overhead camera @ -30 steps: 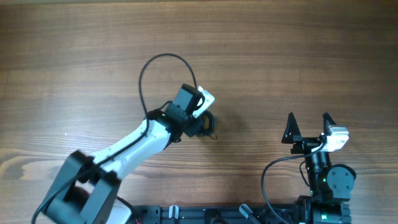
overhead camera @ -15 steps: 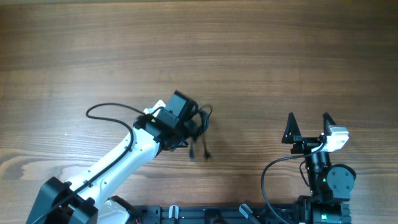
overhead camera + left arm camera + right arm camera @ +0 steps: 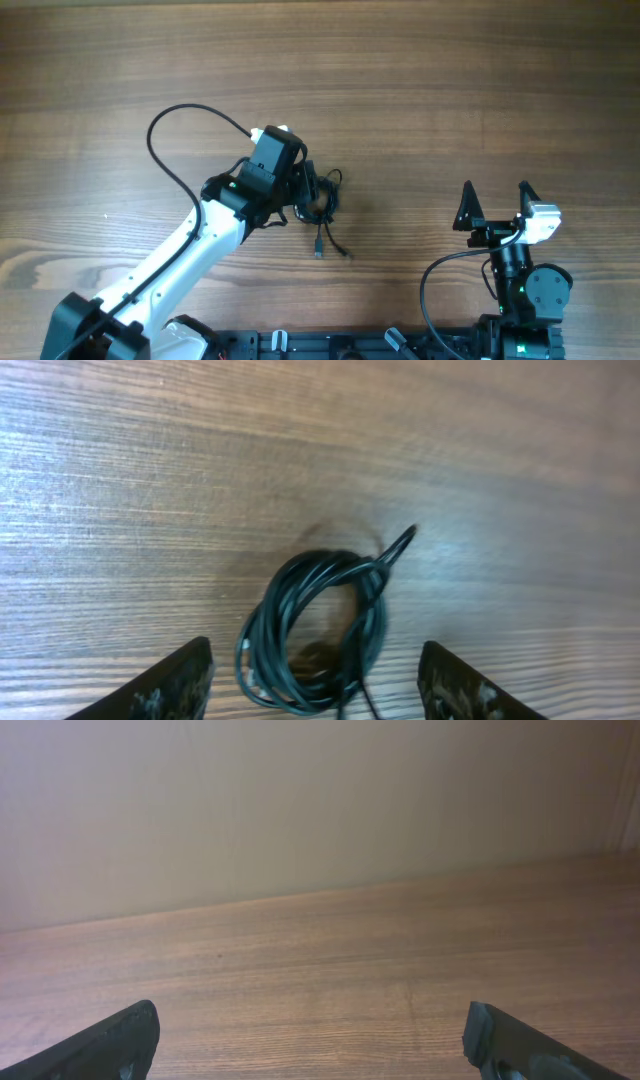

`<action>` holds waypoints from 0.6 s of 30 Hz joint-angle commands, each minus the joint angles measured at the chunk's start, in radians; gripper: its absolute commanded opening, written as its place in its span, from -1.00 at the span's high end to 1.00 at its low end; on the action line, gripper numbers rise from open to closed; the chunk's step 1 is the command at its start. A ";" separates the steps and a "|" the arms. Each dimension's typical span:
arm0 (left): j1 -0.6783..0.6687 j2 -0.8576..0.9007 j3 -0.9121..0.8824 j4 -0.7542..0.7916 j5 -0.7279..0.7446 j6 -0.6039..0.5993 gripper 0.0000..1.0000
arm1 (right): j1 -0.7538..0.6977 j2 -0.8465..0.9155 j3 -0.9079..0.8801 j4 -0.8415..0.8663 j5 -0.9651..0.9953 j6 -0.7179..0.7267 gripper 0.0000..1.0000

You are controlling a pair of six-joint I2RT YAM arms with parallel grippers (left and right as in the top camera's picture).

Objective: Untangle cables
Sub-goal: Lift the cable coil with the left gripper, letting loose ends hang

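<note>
The cables (image 3: 322, 622) are a small coil of thin black cords lying on the wooden table, with one loop (image 3: 398, 545) poking out at the far side. My left gripper (image 3: 320, 690) stands open around the coil, its fingers (image 3: 180, 685) wide of it on both sides and touching nothing. From overhead the cables (image 3: 330, 197) sit just right of my left gripper (image 3: 310, 193), and a tail ending in a small plug (image 3: 318, 251) trails toward the front edge. My right gripper (image 3: 496, 205) is open and empty at the front right, far from the cables. In its own view, the right gripper (image 3: 320, 1050) faces bare table.
The left arm's own thick black cable (image 3: 165, 140) arcs over the table left of the wrist. The right arm's base (image 3: 530, 290) and its cable (image 3: 435, 275) sit at the front right. A pale wall (image 3: 300, 800) rises behind the table's far edge.
The left gripper has opened and let go of the cable bundle, which now lies on the table with a tail fallen forward. The left wrist has swung round. The right arm is still.
</note>
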 commanded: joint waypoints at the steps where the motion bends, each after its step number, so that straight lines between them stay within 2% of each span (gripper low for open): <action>1: 0.003 0.112 0.012 -0.009 0.009 0.100 -0.30 | 0.003 -0.008 -0.001 0.005 0.018 -0.003 -0.99; 5: 0.003 0.220 0.012 0.010 0.059 0.101 -0.24 | 0.003 -0.008 -0.001 0.005 0.018 -0.003 -0.99; 6: 0.002 0.255 0.012 0.010 0.061 0.100 -0.05 | 0.003 -0.008 -0.001 0.005 0.018 -0.003 -0.99; 7: 0.002 0.280 0.012 0.013 0.060 0.100 0.04 | 0.003 -0.008 -0.001 0.005 0.018 -0.002 -0.99; 9: 0.003 0.311 0.012 0.022 0.049 0.099 0.13 | 0.003 -0.008 -0.001 0.005 0.018 -0.003 -0.99; 10: 0.003 0.321 0.012 0.026 0.044 0.097 0.26 | 0.003 -0.008 -0.001 0.005 0.018 -0.003 -0.99; 11: 0.003 0.329 0.012 0.029 0.042 0.097 0.52 | 0.003 -0.008 -0.001 0.005 0.018 -0.003 -0.99; 12: 0.003 0.329 0.012 0.029 0.042 0.097 0.90 | 0.003 -0.008 -0.001 0.005 0.018 -0.003 -0.99; 18: 0.004 0.198 0.021 -0.034 0.039 0.061 0.92 | 0.003 -0.008 -0.001 0.005 0.018 -0.003 -0.99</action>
